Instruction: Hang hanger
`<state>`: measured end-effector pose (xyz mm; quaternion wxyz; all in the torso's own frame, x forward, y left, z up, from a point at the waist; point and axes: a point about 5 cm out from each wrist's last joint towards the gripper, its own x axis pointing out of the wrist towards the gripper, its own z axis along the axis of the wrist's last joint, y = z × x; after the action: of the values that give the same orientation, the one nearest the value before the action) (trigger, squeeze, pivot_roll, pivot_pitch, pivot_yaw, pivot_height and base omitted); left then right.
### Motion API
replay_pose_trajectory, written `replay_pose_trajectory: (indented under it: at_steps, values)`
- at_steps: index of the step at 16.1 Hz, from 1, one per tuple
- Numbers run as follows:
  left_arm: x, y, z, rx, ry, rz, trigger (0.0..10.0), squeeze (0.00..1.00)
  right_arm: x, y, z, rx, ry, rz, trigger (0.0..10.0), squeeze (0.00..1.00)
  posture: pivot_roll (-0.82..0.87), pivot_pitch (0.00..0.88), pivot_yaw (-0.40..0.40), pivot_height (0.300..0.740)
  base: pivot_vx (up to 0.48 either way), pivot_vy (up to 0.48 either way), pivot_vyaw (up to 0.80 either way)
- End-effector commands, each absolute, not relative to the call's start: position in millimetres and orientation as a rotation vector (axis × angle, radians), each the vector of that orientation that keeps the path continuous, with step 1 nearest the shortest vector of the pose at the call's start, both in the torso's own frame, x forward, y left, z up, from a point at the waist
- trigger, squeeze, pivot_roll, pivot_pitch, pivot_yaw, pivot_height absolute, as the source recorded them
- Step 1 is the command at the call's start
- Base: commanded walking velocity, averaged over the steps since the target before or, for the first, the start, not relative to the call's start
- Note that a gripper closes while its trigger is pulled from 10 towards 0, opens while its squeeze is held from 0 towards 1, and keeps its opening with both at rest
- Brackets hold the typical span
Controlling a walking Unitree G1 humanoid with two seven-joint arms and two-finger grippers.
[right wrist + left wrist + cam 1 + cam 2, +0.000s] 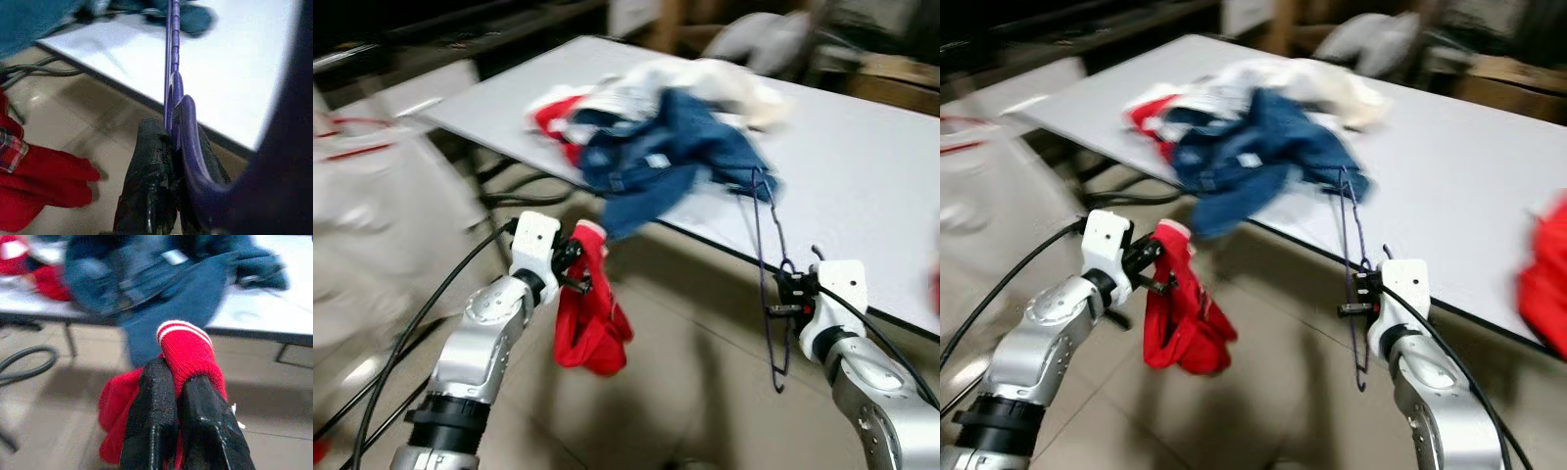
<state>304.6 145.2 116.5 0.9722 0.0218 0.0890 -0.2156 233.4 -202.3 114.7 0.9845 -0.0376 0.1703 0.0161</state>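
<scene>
My right gripper (785,294) is shut on a thin purple hanger (765,257) in front of the white table's edge; the hanger stands roughly upright, its top near the blue denim garment (658,157). In the right wrist view the hanger (172,83) is clamped between the black fingers (149,196). My left gripper (579,266) is shut on a red garment (592,328) with a white-striped cuff, which dangles over the floor. The left wrist view shows the red cuff (186,350) pinched between the fingers (151,426).
A white table (862,186) carries a heap of clothes: denim, red (553,116) and white (705,83) pieces. Another red item (1542,284) lies at the table's right. Black cables (524,196) lie on the tiled floor. A white bag-like shape (372,206) stands at left.
</scene>
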Motion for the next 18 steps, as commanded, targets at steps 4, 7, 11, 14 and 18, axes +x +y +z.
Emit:
replay_pose_trajectory:
  at_steps: [4, 7, 11, 14, 18]
  values:
    - [309, 141, 123, 0.064, 0.148, -0.466, 10.0, 0.0, 232, -199, 121, -0.083, 0.312, 0.04, 10.0, 0.0, -0.11, 0.0, 0.041, 0.74, 0.0, -0.292, -0.8]
    - [308, 139, 122, 0.066, 0.147, -0.474, 10.0, 0.0, 230, -197, 120, -0.09, 0.325, 0.048, 10.0, 0.0, -0.11, 0.0, 0.037, 0.74, 0.0, -0.282, -0.8]
    - [304, 138, 122, 0.082, 0.135, -0.503, 10.0, 0.0, 228, -190, 131, -0.097, 0.268, 0.116, 10.0, 0.0, -0.11, 0.0, 0.035, 0.74, 0.0, -0.138, -0.8]
    - [301, 137, 122, 0.096, 0.128, -0.528, 10.0, 0.0, 226, -187, 138, -0.089, 0.237, 0.151, 10.0, 0.0, -0.12, 0.0, 0.041, 0.74, 0.0, 0.0, -0.8]
    - [301, 135, 125, 0.058, 0.1, -0.529, 10.0, 0.0, 223, -187, 147, -0.104, 0.213, 0.201, 10.0, 0.0, -0.13, 0.0, 0.046, 0.74, 0.0, 0.0, -0.8]
